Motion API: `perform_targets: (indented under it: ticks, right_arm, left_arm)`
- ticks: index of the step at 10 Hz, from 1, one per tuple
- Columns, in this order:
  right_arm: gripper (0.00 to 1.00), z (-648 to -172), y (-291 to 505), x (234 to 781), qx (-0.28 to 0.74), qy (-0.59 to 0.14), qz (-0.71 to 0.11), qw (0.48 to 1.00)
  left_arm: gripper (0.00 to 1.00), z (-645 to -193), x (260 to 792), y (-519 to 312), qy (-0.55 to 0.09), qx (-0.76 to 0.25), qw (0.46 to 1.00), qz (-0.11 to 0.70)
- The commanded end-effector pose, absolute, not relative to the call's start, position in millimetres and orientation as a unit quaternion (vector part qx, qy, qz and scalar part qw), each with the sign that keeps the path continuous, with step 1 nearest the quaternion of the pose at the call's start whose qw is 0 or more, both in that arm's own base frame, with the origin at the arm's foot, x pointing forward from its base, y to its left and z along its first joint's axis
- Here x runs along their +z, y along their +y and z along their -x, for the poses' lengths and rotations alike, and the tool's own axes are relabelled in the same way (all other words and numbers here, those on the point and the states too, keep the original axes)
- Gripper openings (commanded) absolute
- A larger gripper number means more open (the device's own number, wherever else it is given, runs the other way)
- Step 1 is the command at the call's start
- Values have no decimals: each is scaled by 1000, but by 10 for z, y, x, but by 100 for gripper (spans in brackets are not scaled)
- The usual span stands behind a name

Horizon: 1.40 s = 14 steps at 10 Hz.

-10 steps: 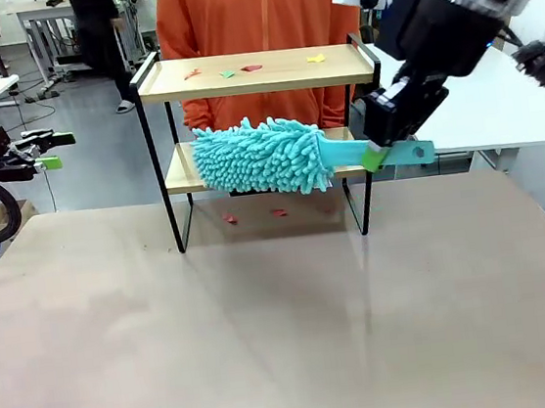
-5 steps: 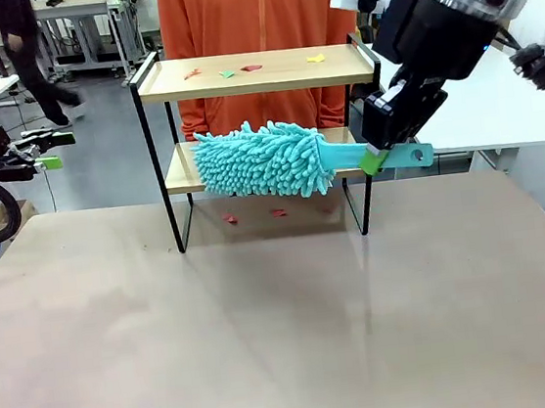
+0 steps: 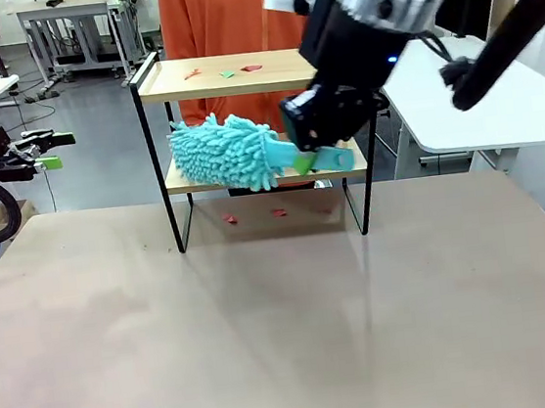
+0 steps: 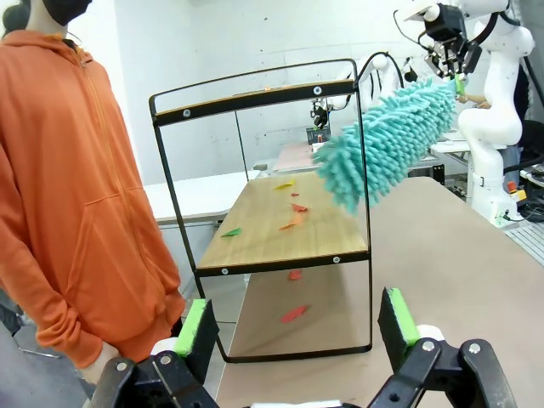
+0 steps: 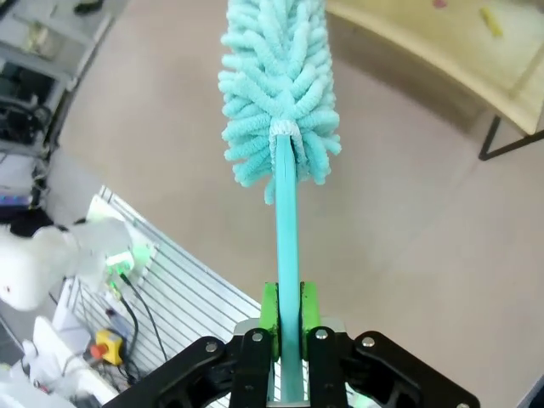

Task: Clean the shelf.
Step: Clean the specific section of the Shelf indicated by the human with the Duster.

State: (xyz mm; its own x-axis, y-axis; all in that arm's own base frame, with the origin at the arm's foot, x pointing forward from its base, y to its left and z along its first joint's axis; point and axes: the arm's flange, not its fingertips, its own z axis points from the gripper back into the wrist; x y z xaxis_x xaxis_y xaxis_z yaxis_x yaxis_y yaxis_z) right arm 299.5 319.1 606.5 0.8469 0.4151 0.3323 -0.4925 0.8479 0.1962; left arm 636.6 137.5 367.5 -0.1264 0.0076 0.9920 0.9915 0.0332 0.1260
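The shelf (image 3: 239,83) stands at the table's far side, with small coloured paper scraps (image 3: 227,72) on its top board. My right gripper (image 3: 305,161) is shut on the handle of a teal fluffy duster (image 3: 218,154), whose head hangs level with the gap between the two boards, over the left half. The right wrist view looks along the handle (image 5: 288,246) to the duster head (image 5: 276,85), with a shelf board (image 5: 425,42) at the top right. My left gripper (image 3: 45,151) hangs open at the far left, its green pads (image 4: 197,327) wide apart, facing the shelf's end (image 4: 272,225).
A person in an orange hoodie (image 3: 221,13) stands right behind the shelf. Three red scraps (image 3: 279,212) lie on the table under it. A white table (image 3: 478,107) stands at the right. The near part of the beige table (image 3: 266,323) is bare.
My right arm has swung left with the duster, carrying its head from the shelf's middle toward the left end. The arm now covers the top board's right part. The left arm has not moved.
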Motion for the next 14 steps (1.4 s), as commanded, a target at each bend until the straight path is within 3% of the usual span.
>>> perform_targets:
  ticks: [1,7,9,12,13,14]
  right_arm:
    - [13,-3133,3457,6132,184,-162,-108,963]
    - [13,-3621,4293,5919,90,-202,-88,971]
    - [13,-3790,4545,5781,53,-180,-87,978]
    - [13,-3835,4753,5662,33,-227,-118,966]
    - [13,-3815,4511,5612,61,-183,-94,977]
    - [13,-3815,4511,5612,61,-183,-94,977]
  left_arm:
    - [100,-6337,3687,1361,-538,-529,474,455]
    - [100,-6337,3687,1361,-538,-529,474,455]
    - [100,-6337,3687,1361,-538,-529,474,455]
    - [100,-6337,3687,1361,-538,-529,474,455]
    - [100,-6337,3687,1361,-538,-529,474,455]
    - [100,-6337,3687,1361,-538,-529,474,455]
